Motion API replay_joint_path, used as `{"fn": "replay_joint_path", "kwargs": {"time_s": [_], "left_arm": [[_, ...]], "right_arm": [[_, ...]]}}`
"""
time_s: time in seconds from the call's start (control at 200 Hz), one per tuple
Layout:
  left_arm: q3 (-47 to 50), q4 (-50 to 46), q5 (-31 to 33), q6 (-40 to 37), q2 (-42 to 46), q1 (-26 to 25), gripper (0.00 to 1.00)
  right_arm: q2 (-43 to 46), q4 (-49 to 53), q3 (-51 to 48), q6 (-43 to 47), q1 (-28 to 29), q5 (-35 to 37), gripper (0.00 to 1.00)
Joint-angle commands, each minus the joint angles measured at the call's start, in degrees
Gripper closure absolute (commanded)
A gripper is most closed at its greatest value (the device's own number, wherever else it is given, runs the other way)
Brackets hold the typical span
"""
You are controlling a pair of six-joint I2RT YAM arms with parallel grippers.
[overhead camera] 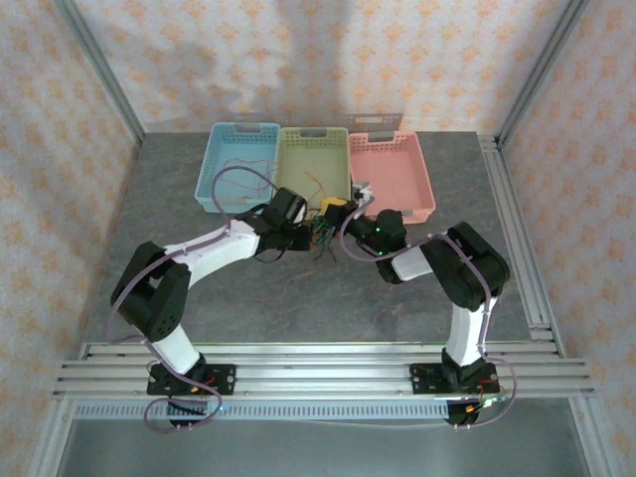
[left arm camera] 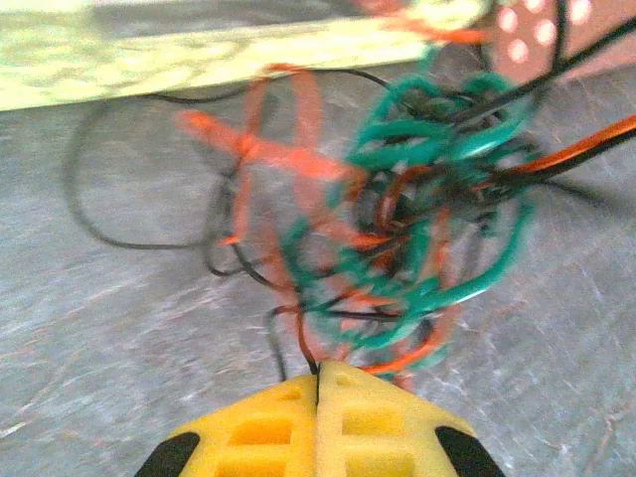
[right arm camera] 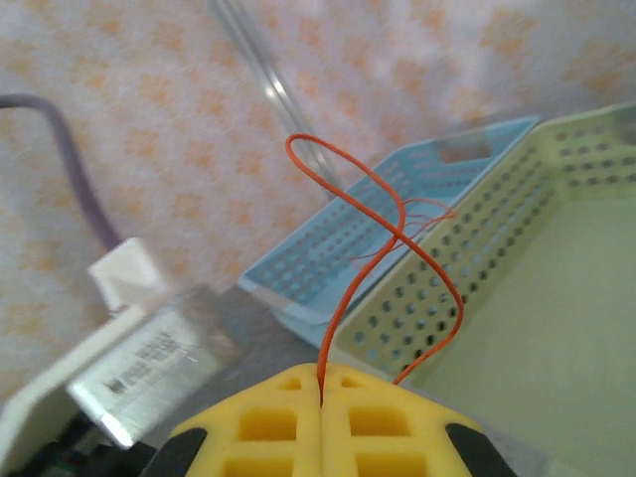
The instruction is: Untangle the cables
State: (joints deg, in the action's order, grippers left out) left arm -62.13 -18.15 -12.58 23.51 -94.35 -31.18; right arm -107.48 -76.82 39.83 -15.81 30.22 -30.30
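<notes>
Left end effector [left arm camera: 318, 373], shut on a thin strand [left arm camera: 304, 348], the knotted cables [left arm camera: 417, 229] just ahead on the surface [left arm camera: 109, 338]; right end effector [right arm camera: 321, 380], clamped on an orange wire [right arm camera: 397, 231], would best draw away slowly. Overhead camera places both before the green basket [overhead camera: 303, 159]; wrist cameras reveal each pinch

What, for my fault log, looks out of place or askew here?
The cables form one knotted green, orange and black clump on the table, outside the baskets. The left pincer is shut on one strand; the right pincer holds an orange wire looped in the air. Nothing looks spilled or broken.
</notes>
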Motion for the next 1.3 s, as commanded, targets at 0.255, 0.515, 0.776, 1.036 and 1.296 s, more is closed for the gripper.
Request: {"fn": "replay_joint_path", "kwargs": {"time_s": [0.255,0.515,0.776,1.036,1.296], "left_arm": [[13.7,1.9,23.3,10.9,21.8,9.9,1.00],[20.2,-0.3,38.8,14.8,36.9,10.3,1.00],[21.8,-3.1,47.3,17.3,41.7,10.5,1.00],[21.6,4.7,31.8,11.7,37.3,10.6,1.00],[19.4,11.9,13.7,5.2,31.3,7.7,0.95]], "right_arm": [[7.7,-3.7,-8.3,9.6,-0.5,38.3,1.00],[9.1,-3.7,-9.9,14.5,-0.6,51.9,1.00],[13.0,-3.7,-13.0,15.9,-3.3,63.5,1.00],[13.0,-3.7,-13.0,8.5,-7.3,42.3,1.00],[13.4,-3.8,-7.8,5.0,-5.6,8.1,1.00]]}}
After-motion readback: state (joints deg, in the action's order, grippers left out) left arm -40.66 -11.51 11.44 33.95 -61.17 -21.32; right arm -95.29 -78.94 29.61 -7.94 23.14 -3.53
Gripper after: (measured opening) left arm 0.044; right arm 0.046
